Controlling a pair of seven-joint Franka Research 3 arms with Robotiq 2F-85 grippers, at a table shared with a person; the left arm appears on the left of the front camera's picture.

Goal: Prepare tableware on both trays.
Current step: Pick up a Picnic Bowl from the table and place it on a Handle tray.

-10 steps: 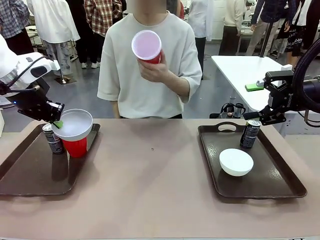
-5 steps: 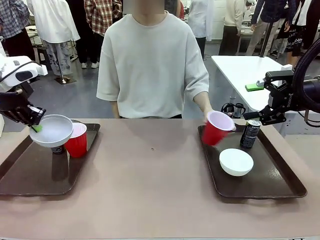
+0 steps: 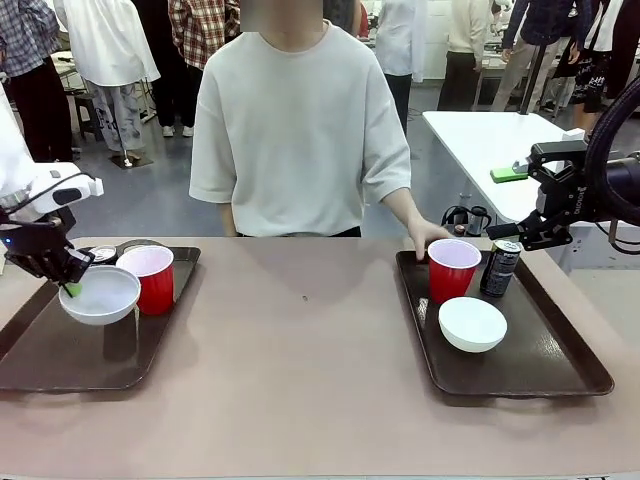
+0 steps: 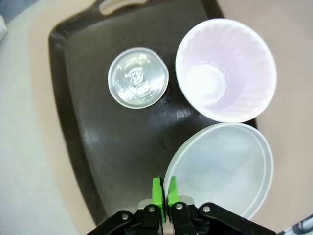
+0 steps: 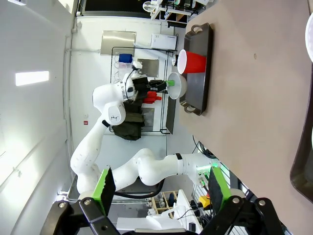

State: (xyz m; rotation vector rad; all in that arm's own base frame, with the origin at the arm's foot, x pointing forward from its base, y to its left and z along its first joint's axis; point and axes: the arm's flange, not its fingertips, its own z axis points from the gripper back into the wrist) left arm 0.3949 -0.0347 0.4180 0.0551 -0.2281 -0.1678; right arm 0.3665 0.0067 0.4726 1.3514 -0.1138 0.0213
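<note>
Centrally, the tableware sat on two dark brown trays, one at each side of the front view. At lower left, a white bowl (image 3: 100,294) was held just above the left tray (image 3: 60,365), pinched at its near rim by the left gripper (image 3: 71,284), whose green pads (image 4: 157,190) were pressed together on the rim in the left wrist view. Beside the bowl stood a red cup (image 3: 147,278) with a white inside, upright on the tray. Just behind them, toward the tray's far edge, a drink can (image 4: 138,77) showed its silver top; in the left wrist view it stood apart from the cup, at upper left of the frame.

On the right tray (image 3: 560,375), a second red cup (image 3: 453,269) stood upright near the far left corner, with the person's hand (image 3: 425,238) touching its far side. A slim dark can (image 3: 500,267) stood just to the right of that cup. A second white bowl (image 3: 472,323) rested on the tray in front of both, near the cup.

The right gripper (image 5: 159,187) hung above the right tray's far edge, its green-padded fingers spread wide and holding nothing. Beneath everything lay the beige table (image 3: 300,380).
</note>
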